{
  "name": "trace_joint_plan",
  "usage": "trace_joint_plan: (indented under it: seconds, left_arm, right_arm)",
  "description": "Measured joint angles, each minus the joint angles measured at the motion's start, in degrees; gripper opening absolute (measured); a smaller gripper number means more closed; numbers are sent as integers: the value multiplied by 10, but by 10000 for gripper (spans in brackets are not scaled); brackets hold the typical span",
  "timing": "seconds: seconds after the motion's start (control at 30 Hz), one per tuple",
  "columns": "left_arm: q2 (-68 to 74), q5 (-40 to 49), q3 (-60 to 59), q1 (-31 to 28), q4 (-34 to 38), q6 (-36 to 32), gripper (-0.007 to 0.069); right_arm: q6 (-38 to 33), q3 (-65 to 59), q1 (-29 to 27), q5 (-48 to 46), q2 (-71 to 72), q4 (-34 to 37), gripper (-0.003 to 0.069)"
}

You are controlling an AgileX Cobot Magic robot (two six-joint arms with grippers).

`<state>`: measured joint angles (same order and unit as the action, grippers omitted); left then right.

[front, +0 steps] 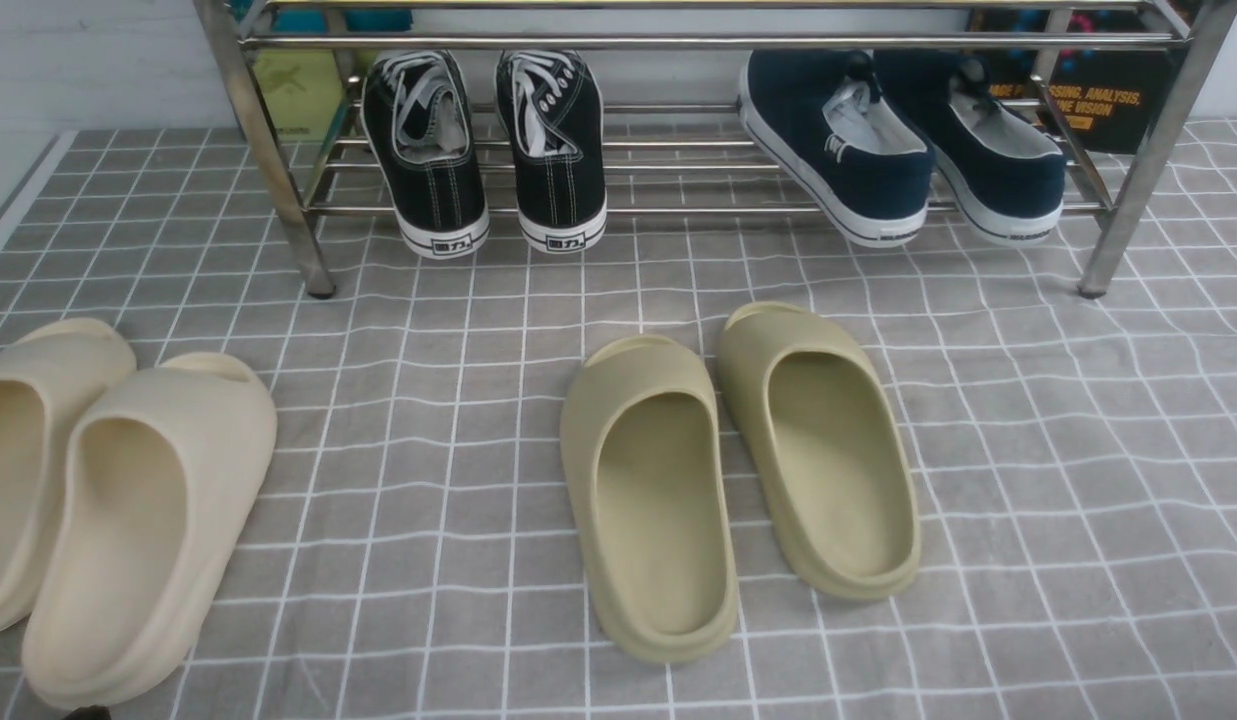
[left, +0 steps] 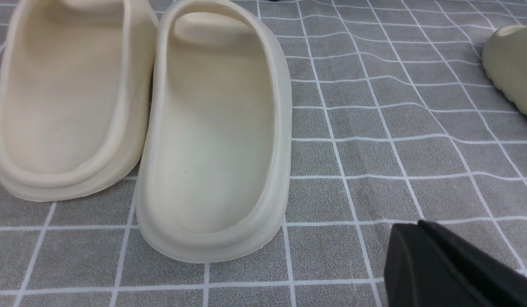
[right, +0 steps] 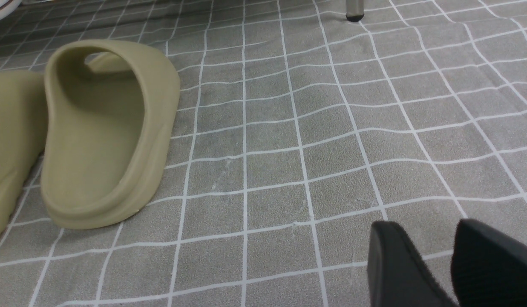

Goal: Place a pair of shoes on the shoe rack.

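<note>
Two black sneakers and two navy slip-ons are counted on one metal rack. Two cream slides and two olive slides are counted on one checked cloth.

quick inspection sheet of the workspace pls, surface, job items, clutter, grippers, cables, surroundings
surface: grey checked cloth, slightly wrinkled
job's things: black canvas sneakers side by side on the shoe rack, heels outward
clutter: navy slip-ons on the rack; olive slides and cream slides on the cloth
grippers: left gripper shut, empty; right gripper slightly open, empty
cables: nothing seen
surroundings: white wall, a dark printed box behind the rack
</note>
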<state>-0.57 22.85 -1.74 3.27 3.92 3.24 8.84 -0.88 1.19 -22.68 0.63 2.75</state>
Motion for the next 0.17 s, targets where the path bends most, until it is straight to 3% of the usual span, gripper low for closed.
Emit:
trace_joint_plan:
  seconds: [0.17]
  left_arm:
    - [0, 0, 0, 0, 0, 0, -13]
  right_arm:
    - [0, 0, 0, 0, 0, 0, 239]
